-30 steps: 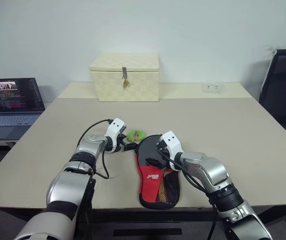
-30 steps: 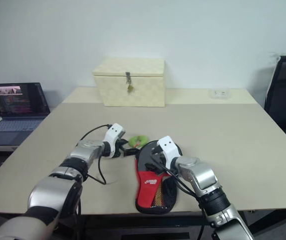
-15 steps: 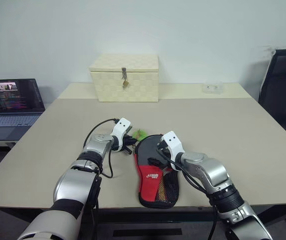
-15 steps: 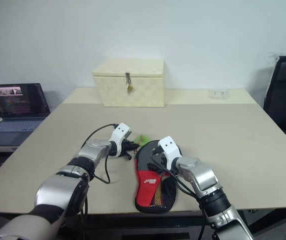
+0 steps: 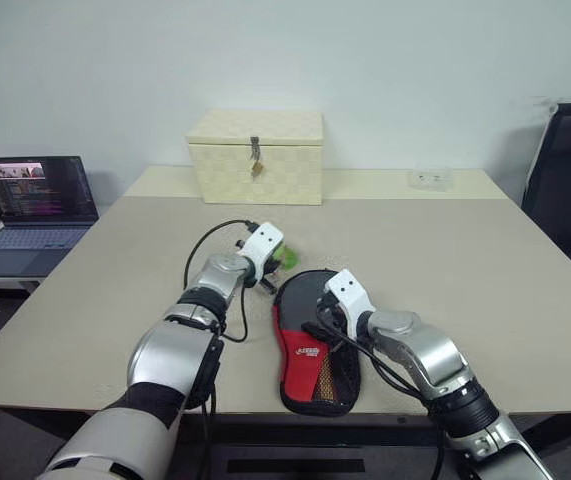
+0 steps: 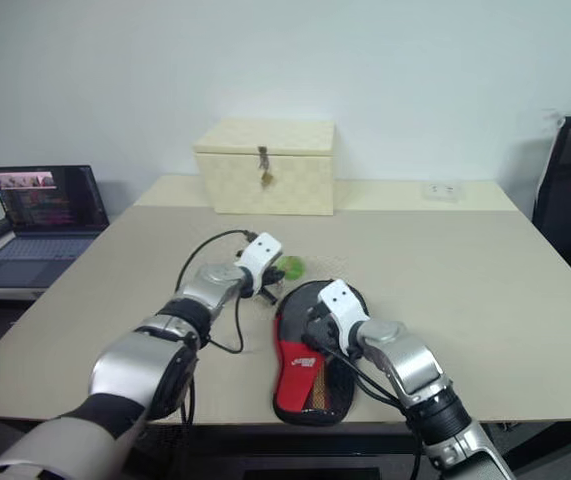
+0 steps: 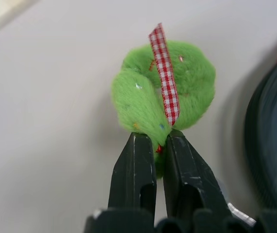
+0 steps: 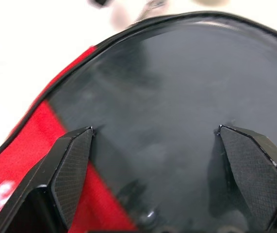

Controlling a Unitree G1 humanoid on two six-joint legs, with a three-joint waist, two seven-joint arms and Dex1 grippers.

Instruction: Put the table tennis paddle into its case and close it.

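Left eye view first: the case (image 5: 317, 345) lies flat near the front edge of the counter (image 5: 485, 260), round black end toward the cream checkered box (image 5: 256, 156), red panel and mesh pocket toward the robot. The left gripper (image 5: 277, 266) sits just beyond the case's far left rim, at a small green fuzzy ball (image 5: 286, 257). The right gripper (image 5: 317, 322) hangs over the middle of the case. A laptop (image 5: 33, 203) sits off to the left on a separate surface.

Right eye view, same layout: the case reads as a full paddle shape, and no table tennis paddle lies loose on the counter, so my call is that the paddle is already inside (though from this angle I can't see a handle or a gap to confirm it). Whether the zip is fully run round the edge is too small to tell, so closing may still be left.

Left wrist view: here's the surprise, the left gripper's two black fingers (image 7: 134, 170) are pinched together on the green ball, a plush thing with a red-and-white checked ribbon loop standing up from it. The dark curved rim of the case shows just beside it.

Right wrist view: the right gripper's fingers (image 8: 73, 160) stand wide apart, holding nothing, poised close above the case's smooth black face with the red panel to one side. The black piping along the edge looks continuous here.
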